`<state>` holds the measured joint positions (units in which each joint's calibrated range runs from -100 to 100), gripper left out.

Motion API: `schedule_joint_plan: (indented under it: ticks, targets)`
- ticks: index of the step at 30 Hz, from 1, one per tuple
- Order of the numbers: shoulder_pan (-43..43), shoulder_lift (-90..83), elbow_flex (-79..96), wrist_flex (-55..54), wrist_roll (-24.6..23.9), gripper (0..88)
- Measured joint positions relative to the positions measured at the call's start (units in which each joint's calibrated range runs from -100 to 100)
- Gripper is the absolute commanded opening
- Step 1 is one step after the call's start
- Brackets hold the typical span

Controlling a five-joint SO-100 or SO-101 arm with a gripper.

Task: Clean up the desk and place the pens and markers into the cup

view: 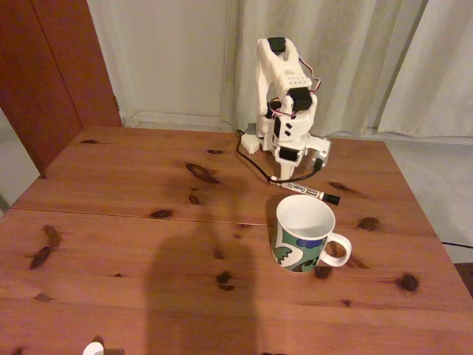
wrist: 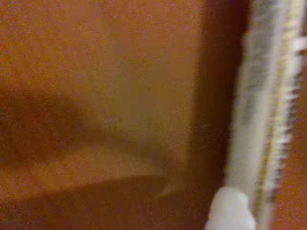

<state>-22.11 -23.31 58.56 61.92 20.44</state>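
The slim white marker [view: 307, 191] with a black cap lies flat on the reddish-brown desk [view: 133, 222], just behind the white mug [view: 303, 233], whose outside carries a green and blue leaf pattern. The mug stands upright with its handle toward the right and looks empty. My gripper [view: 279, 176] points down at the desk, its tip right by the marker's white left end. The fixed view does not show how the jaws stand. The wrist view is badly blurred: close-up wood, a pale upright streak on the right, and a white blob at the bottom edge.
The white arm [view: 287, 96] is folded near the desk's back edge, with a black cable [view: 251, 159] looping beside its base. Curtains hang behind it. A brown door stands at the left. A small white object [view: 93, 348] peeks in at the front edge.
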Motion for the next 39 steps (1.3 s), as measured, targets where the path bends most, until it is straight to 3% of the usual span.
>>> schedule_joint_plan:
  ticks: [11,16,26,39]
  targets:
    - [0.0,2.2,5.69,-8.71,0.0,13.7]
    - [0.44,2.37,6.11,-9.79,0.0,0.0]
    - [1.47,2.54,5.44,-10.87,0.05,0.9]
    - [12.61,-6.61,-0.17,-28.12,0.1,0.9]
